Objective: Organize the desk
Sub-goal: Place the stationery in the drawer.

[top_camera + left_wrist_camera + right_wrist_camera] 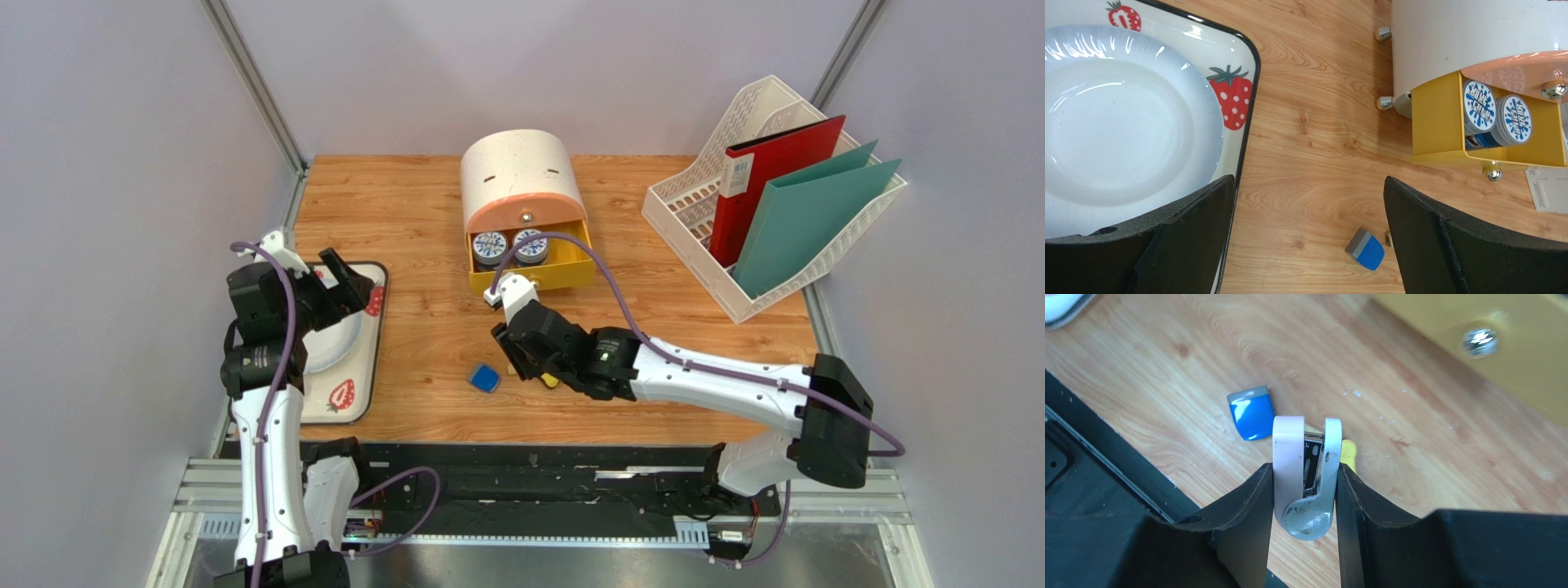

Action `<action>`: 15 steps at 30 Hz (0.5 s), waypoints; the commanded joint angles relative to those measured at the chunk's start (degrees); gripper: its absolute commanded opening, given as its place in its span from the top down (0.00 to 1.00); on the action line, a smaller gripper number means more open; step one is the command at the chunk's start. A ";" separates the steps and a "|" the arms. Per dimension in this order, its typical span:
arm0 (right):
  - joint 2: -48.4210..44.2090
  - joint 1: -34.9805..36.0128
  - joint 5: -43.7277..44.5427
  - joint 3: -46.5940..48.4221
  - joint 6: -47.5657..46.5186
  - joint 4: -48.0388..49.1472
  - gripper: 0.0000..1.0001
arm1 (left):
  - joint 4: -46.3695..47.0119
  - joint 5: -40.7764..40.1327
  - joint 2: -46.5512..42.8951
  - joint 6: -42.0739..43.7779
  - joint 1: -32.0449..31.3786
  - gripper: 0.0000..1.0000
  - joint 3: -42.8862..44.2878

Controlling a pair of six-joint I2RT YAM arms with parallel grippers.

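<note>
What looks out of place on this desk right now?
A small blue-and-grey block lies loose on the bare light wood-grain desk toward the near edge, outside any container. The yellow drawer of the white domed box also stands open, two round tins showing.

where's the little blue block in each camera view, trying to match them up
Top external: blue block near the front edge of the desk, below the yellow drawer.
Left wrist: block near the bottom edge, right of centre.
Right wrist: block upper left of centre, just above-left of the pale stapler.
Shared landmark: the yellow drawer, in all three.
</note>
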 commanded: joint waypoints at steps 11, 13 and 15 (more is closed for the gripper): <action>-7.62 -15.44 2.52 6.84 -0.25 -0.16 0.63 | 1.26 0.42 -0.16 0.79 0.57 0.01 0.00; -7.53 -16.41 2.43 7.46 -0.16 0.10 0.63 | 1.35 0.42 -0.16 0.79 0.57 0.01 0.00; -6.83 -18.26 1.99 8.77 0.10 -0.08 0.63 | 1.43 0.51 -0.07 0.79 0.57 0.01 0.09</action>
